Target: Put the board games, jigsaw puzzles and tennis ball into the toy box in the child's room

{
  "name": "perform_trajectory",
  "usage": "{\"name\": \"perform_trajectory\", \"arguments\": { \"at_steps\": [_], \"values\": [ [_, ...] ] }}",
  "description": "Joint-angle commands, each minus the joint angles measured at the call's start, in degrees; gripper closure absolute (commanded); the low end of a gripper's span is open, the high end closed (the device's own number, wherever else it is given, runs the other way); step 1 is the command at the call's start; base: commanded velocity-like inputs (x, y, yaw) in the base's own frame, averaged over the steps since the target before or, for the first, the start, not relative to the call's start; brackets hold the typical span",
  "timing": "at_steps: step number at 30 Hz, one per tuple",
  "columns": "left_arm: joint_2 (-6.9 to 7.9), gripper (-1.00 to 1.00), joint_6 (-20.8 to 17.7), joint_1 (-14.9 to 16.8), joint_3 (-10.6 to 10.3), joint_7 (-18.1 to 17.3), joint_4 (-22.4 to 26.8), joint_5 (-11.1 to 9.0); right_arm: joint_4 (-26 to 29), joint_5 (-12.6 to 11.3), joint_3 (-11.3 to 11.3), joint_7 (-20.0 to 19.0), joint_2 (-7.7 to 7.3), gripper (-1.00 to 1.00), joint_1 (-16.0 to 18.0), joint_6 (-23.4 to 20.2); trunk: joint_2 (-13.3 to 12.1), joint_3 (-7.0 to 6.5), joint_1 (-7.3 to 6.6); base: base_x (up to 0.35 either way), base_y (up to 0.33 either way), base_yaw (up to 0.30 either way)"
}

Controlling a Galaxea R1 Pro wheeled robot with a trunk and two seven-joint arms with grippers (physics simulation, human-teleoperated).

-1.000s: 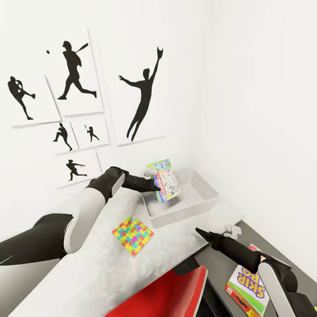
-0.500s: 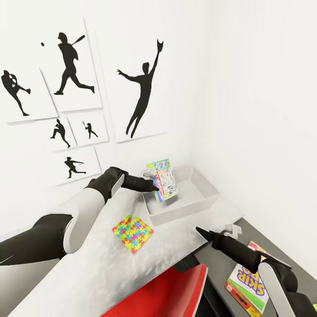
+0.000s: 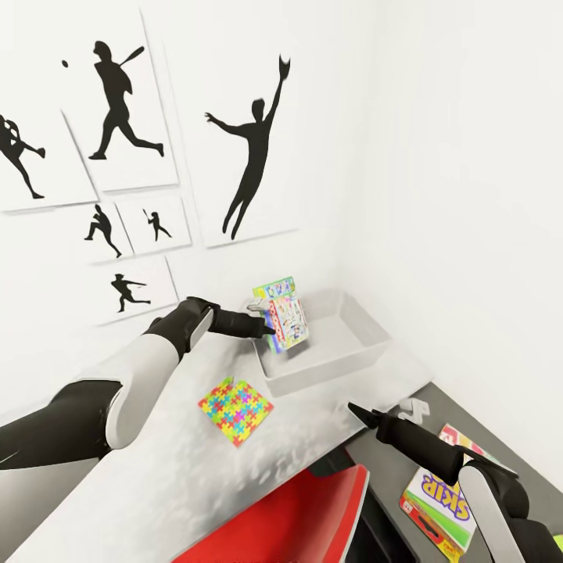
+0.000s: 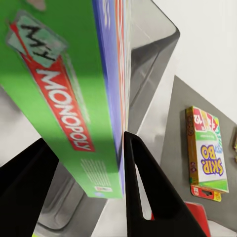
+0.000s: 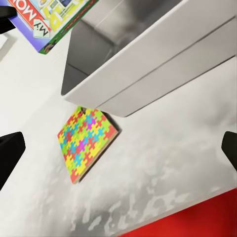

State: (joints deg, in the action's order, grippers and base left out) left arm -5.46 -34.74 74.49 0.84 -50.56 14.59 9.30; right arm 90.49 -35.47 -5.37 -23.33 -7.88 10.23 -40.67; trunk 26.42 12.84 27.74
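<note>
Two grippers are in the pictures. The left gripper [image 3: 264, 327] is clamped on a Monopoly board game [image 3: 283, 314]: in the left wrist view its two black fingers [image 4: 143, 187] press on both faces of the green box [image 4: 74, 98], near its lower edge. The box stands upright, a little tilted, and it hangs over the near-left corner of the toy box [image 3: 356, 356], above its rim; I cannot tell if it touches the rim.

The toy box is a light grey bin and it rests on the pale mottled surface [image 3: 156, 477] in the corner of the room, close to both white walls. A jigsaw puzzle [image 3: 235, 408] with bright red, yellow, green and blue pieces lies flat on this surface, just beside the near wall of the bin [image 5: 148, 74] but apart from it in the head view.

The right gripper [image 3: 361, 414] is high over the place where the pale top meets the dark grey top [image 3: 407, 461]. Its fingers [image 5: 10, 155] are wide apart and hold nothing. A Skip-Bo game box [image 3: 438, 500] lies flat on the dark top, beside the right arm. A red chair [image 3: 305, 520] is under the front edge of the surface. Black silhouette posters [image 3: 250, 156] hang on the wall behind the left arm.
</note>
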Motion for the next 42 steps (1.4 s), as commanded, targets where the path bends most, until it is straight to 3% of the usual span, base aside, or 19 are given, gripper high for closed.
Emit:
{"name": "perform_trajectory", "arguments": {
  "at_steps": [1, 13, 25, 42],
  "values": [
    [-0.01, 1.0, -0.21, 0.04, 0.12, -0.28, 0.09, 0.36, 0.03, -0.12, -0.08, -0.14, 0.0, -1.0, 0.05, -0.37, 0.11, 0.2, 0.03, 0.0, 0.0, 0.0],
    [-0.16, 1.0, -0.06, 0.04, -3.3, -0.68, 0.09, 0.2, 0.03, -0.12, -0.08, -0.14, -0.03, -1.0, 0.05, -0.37, 0.11, 1.32, 0.03, 0.0, 0.0, 0.0],
    [-0.15, 1.0, -0.18, 0.04, -3.56, -6.25, 0.09, 0.26, 0.03, -0.12, -0.08, -0.06, -0.01, -1.0, 0.05, -0.37, 0.11, 2.45, 0.03, 0.0, 0.0, 0.0],
    [-0.43, 1.0, -0.29, 0.04, -3.65, -6.58, 0.09, 0.44, 0.02, -0.12, -0.08, -0.09, -0.02, -1.0, 0.05, -0.37, 0.11, 3.93, 0.03, 0.0, 0.0, 0.0]
  ]
}}
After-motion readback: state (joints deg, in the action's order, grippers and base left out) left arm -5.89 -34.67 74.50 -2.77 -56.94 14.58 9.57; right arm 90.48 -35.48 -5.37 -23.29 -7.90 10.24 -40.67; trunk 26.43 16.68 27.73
